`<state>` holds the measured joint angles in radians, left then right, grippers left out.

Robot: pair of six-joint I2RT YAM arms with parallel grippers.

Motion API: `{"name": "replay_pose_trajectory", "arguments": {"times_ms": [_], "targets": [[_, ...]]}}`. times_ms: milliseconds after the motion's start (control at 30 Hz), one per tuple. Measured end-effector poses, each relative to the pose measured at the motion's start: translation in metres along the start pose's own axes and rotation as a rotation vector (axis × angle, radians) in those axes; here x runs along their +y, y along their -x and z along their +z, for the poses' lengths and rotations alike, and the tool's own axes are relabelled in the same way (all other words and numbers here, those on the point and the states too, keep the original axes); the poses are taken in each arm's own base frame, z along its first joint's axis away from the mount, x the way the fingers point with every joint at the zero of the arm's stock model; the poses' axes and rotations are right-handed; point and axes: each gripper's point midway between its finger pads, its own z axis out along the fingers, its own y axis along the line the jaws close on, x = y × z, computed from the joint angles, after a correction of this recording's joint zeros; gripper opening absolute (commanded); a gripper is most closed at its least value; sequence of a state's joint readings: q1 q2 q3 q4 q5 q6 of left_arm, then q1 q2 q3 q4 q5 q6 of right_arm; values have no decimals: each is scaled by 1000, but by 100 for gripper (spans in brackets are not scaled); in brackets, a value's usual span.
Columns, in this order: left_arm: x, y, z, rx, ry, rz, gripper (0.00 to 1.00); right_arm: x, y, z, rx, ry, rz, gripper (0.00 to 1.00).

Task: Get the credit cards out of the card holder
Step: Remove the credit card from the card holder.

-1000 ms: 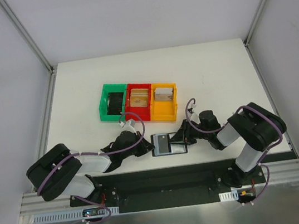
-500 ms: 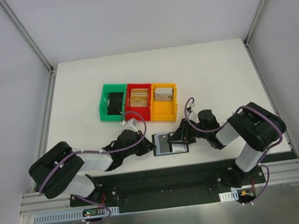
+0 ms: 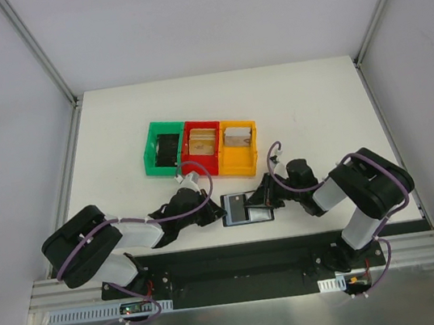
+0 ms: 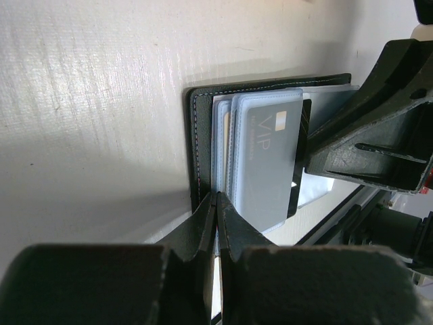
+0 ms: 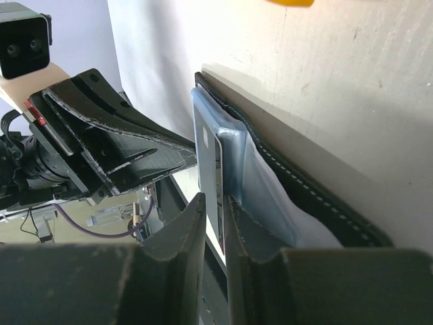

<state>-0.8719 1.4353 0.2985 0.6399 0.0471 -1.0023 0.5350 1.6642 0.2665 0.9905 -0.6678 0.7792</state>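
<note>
The black card holder (image 3: 244, 208) lies open on the table between my two grippers, its grey-blue sleeves facing up. A grey-blue credit card (image 4: 267, 152) marked VIP sticks out of the sleeves toward the right arm. My left gripper (image 4: 217, 202) is shut, with its tips pressed at the holder's near edge (image 4: 201, 142). My right gripper (image 5: 215, 200) stands at the opposite side, its jaws closed narrowly around the free edge of that credit card (image 5: 208, 159). The black cover (image 5: 318, 198) shows behind the sleeves.
Three joined bins stand behind the holder: green (image 3: 151, 150) with a black thing inside, red (image 3: 200, 129) and orange (image 3: 254, 142) each holding tan cards. The two grippers (image 3: 213, 212) (image 3: 266, 197) face each other closely across the holder.
The right gripper's jaws have narrowed onto the card's edge and the gripper has crept slightly toward the holder. The left arm has barely moved.
</note>
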Motion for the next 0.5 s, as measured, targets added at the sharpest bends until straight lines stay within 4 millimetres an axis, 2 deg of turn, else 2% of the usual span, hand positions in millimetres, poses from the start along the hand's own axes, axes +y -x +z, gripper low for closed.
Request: {"name": "replay_pose_trajectory", "arguments": {"times_ms": [233, 500], "targets": [[0, 0, 0, 0, 0, 0, 0, -2, 0, 0, 1, -5, 6, 1], [0, 0, 0, -1, 0, 0, 0, -2, 0, 0, 1, -6, 5, 1]]}}
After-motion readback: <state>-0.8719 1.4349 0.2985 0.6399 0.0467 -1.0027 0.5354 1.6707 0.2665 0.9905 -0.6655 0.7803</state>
